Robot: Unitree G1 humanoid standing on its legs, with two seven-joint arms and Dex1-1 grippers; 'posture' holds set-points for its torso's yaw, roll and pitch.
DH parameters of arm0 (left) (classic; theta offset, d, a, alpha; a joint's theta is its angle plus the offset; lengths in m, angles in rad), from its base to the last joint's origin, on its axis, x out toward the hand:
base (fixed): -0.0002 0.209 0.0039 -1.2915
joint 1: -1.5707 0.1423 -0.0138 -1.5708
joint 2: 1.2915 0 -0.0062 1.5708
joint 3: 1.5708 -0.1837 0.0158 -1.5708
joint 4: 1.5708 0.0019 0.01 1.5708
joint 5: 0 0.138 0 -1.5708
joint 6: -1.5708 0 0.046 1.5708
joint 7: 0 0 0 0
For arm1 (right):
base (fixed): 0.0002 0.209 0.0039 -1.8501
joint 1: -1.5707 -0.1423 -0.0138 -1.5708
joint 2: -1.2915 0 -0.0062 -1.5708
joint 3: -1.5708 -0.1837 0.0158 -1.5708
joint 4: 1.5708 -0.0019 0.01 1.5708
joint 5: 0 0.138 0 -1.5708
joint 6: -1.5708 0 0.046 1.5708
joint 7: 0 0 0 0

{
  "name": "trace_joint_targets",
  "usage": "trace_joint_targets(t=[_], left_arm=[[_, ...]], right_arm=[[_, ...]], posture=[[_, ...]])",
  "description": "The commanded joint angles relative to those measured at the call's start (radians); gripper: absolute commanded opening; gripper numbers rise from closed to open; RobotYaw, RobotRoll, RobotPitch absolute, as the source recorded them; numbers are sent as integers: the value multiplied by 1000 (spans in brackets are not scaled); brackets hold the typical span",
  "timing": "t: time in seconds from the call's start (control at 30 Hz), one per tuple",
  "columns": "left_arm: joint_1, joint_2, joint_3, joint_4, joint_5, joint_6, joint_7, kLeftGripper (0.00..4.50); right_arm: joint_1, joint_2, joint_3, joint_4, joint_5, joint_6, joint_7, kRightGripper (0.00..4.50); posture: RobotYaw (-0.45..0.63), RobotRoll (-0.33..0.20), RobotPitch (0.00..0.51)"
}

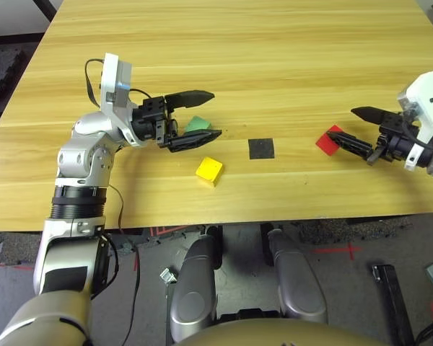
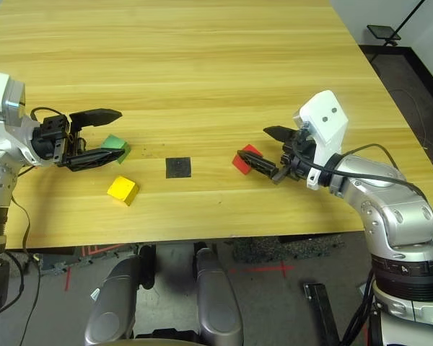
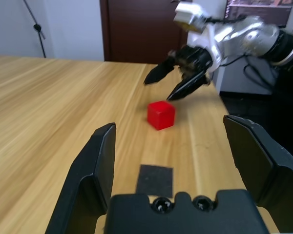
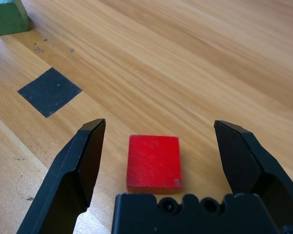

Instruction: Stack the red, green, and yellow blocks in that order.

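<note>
The red block (image 1: 329, 140) rests on the table at the right, just in front of my right gripper (image 1: 342, 123), which is open. In the right wrist view the red block (image 4: 154, 160) lies between the spread fingers (image 4: 83, 156), untouched. At the left, the green block (image 1: 197, 124) lies under my open left gripper (image 1: 215, 114), partly hidden by the nearer finger (image 1: 195, 139). The yellow block (image 1: 209, 171) sits alone, nearer the front edge. The left wrist view looks over the black patch (image 3: 156, 179) to the red block (image 3: 161, 114) and the right gripper (image 3: 168, 85).
A flat black square patch (image 1: 261, 148) marks the wooden table (image 1: 274, 58) between the two grippers. The table's front edge runs close below the yellow block. The far half of the tabletop is bare wood.
</note>
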Motion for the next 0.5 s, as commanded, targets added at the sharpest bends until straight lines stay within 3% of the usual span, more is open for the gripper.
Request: trace_joint_targets(t=[0.03,0.23,0.5], left_arm=[[31,5,7,-64,-22,26,19,4475],[19,9,30,-167,-81,101,87,4475],[37,21,32,-180,-89,117,105,4475]], right_arm=[[31,14,9,19,-25,-36,4,4500],[58,45,28,123,-83,-142,38,4500],[73,80,39,244,-123,-236,79,4500]], posture=[[179,7,291],[200,30,291],[221,56,295]])
